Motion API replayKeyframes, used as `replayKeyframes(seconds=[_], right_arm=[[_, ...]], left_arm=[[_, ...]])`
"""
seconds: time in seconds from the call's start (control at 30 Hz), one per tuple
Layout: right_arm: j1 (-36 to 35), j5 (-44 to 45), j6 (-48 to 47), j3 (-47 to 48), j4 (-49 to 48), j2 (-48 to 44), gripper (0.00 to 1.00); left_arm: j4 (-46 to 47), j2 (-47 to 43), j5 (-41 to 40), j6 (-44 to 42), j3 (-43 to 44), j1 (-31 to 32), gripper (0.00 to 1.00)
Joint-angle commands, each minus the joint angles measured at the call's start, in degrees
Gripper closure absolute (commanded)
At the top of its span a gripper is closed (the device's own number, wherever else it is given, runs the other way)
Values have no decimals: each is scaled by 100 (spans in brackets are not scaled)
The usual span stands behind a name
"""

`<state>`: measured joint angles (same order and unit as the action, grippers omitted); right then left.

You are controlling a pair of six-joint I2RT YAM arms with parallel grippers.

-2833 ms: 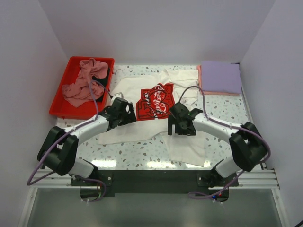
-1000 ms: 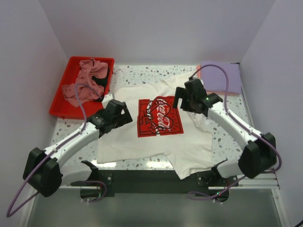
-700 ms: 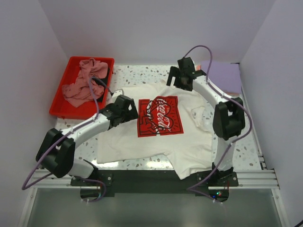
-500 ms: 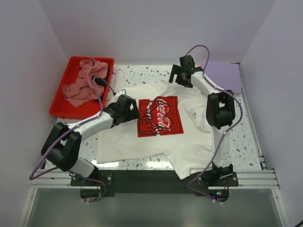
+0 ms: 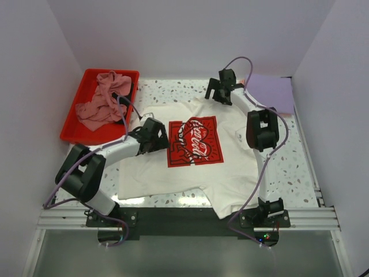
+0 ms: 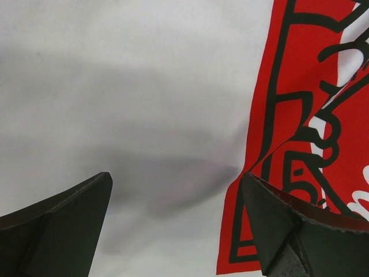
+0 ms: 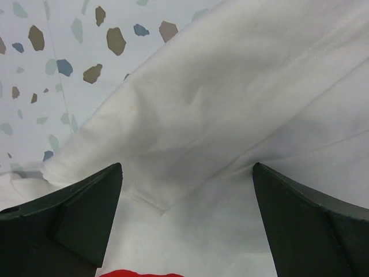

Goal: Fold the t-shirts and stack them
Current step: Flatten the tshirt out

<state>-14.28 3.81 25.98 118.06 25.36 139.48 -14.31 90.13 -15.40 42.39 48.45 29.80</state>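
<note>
white tee [image 5: 173,173] flat, long axis left-to-right, collar right

left claw [image 5: 158,134] covering a patch of the white tee [image 5: 190,173], right claw [image 5: 217,93] hiding part of its far edge, black tee [image 5: 123,90] lying mostly buried under the dusty-pink tee [image 5: 95,109] in the red tray [image 5: 86,76], claw fingers [image 6: 57,219] running off both wrist views' bottom edges
</note>
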Motion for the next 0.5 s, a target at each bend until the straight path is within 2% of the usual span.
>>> replayKeyframes(seconds=[0.0,0.3,0.33,0.47], right_arm=[[22,-232,389,33,-716,149,1],[48,-697,2251,129,-2510,597,1],[40,-776,2376,277,-2893,702,1],[13,-1058,2895,902,-3301,1212,1]], left_arm=[[138,-118,-86,-20,-116,-53,0],[103,-101,-51,103,-406,-53,0],[95,-83,-51,103,-424,-53,0],[68,-57,-34,94,-424,-53,0]])
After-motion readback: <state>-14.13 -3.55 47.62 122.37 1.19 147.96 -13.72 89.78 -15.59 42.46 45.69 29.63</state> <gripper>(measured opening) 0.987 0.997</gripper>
